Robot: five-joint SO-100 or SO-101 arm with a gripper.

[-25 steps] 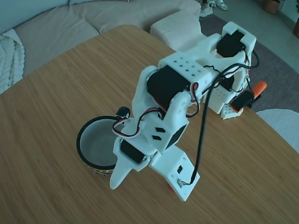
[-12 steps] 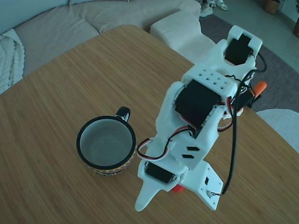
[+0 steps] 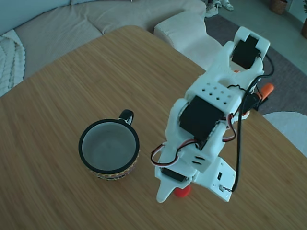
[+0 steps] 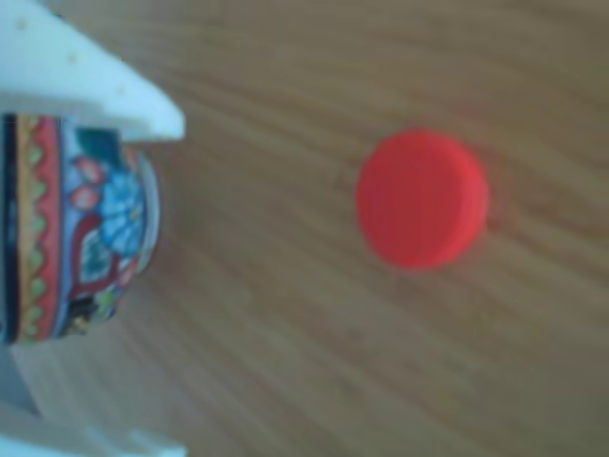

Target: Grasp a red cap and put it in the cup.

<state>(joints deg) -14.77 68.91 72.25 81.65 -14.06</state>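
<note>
With the gripper spread open above the red cap, I should centre it and descend squarely, clear of the cup.

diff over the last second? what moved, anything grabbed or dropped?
The arm swung right in the fixed view, off the cup, whose mouth is now fully uncovered, and the gripper drew in over the red cap. Nothing was grabbed or let go: in the other view the cap lies alone on the table, no finger touching it. The cup and cap stayed where they were.
</note>
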